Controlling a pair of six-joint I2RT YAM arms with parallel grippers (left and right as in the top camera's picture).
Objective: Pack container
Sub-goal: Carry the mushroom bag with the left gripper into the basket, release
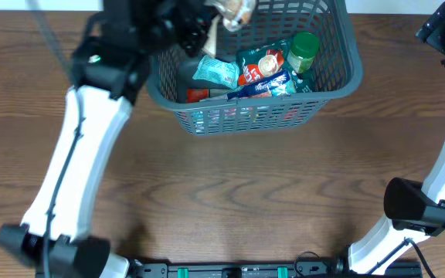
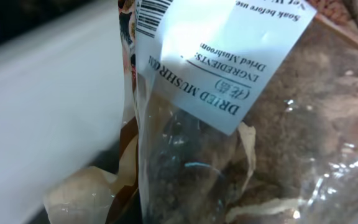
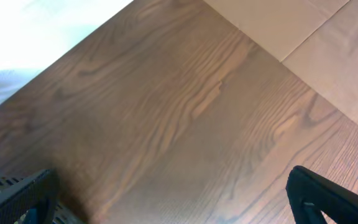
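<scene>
One bag (image 1: 235, 11), gripped by left end effector (image 1: 210, 28)

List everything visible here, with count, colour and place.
container: one, dark grey, far centre of table.
dried mushroom bag: one, clear with a white label, above the container's far edge.
teal packet: one, inside, left.
red-orange packet: one, inside, centre.
blue packet: one, inside, near wall.
green-lidded jar: one, inside, right.
red item: one, container floor, kind unclear.
table: one, brown wood.
left gripper: black, at the bag, jaws hidden.
right gripper: black, jaws open over bare table.
</scene>
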